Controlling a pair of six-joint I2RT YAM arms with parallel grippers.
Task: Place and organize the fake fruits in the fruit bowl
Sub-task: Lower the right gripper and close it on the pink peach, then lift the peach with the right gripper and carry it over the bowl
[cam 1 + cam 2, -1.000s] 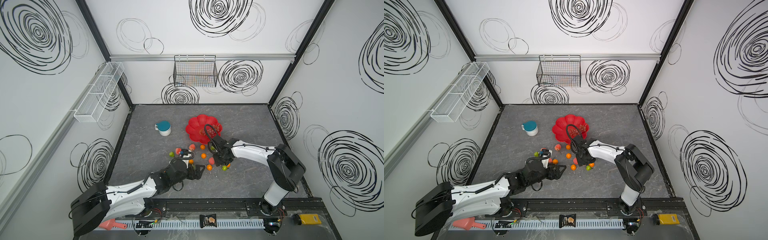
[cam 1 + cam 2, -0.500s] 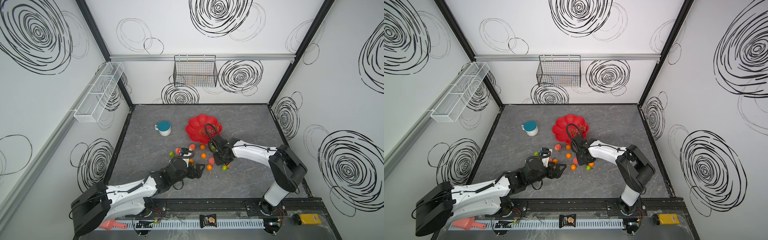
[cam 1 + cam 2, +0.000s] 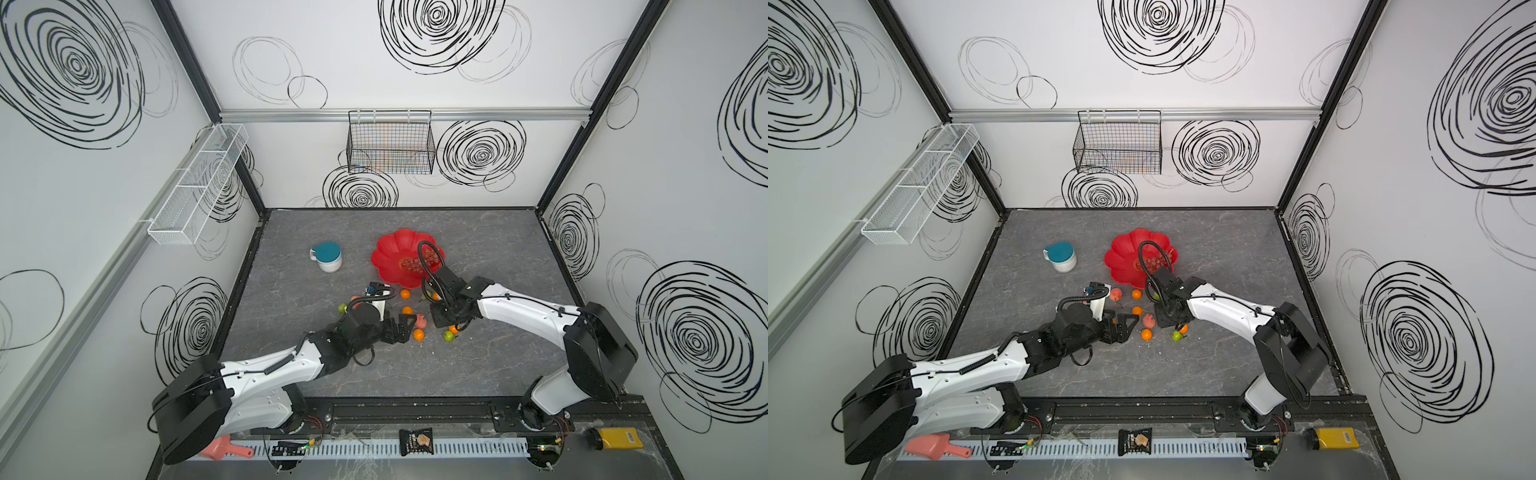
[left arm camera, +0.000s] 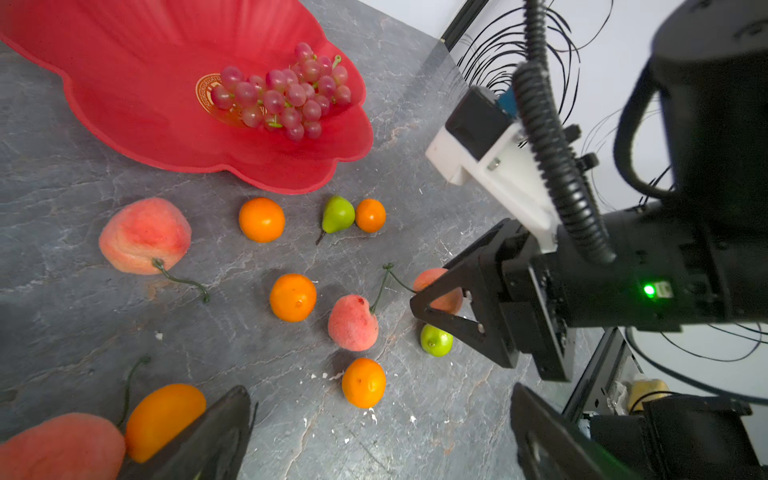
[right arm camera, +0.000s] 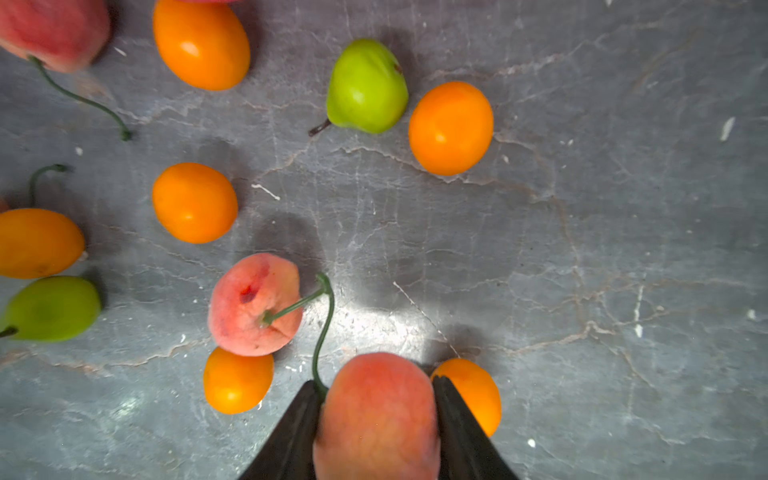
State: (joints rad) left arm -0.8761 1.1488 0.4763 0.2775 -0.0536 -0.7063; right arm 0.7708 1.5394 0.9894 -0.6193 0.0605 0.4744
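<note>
Right wrist view: right gripper [image 5: 376, 384] pinches peach [image 5: 376, 415]; left gripper [image 3: 405, 328] gapes, empty. Next I should lift toward fruit bowl [image 3: 388, 253], eleven o'clock.

The grey marbled table [image 3: 478, 241] carries a red bowl [image 3: 386, 257], a lidded white mug [image 3: 328, 257], and loose oranges [image 3: 418, 334], peaches [image 4: 144, 235] and pears [image 4: 338, 214] beside the bowl.

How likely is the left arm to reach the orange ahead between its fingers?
Probably yes: left gripper is open, nothing lies before the orange, though the right gripper, holding a peach, is close.
</note>
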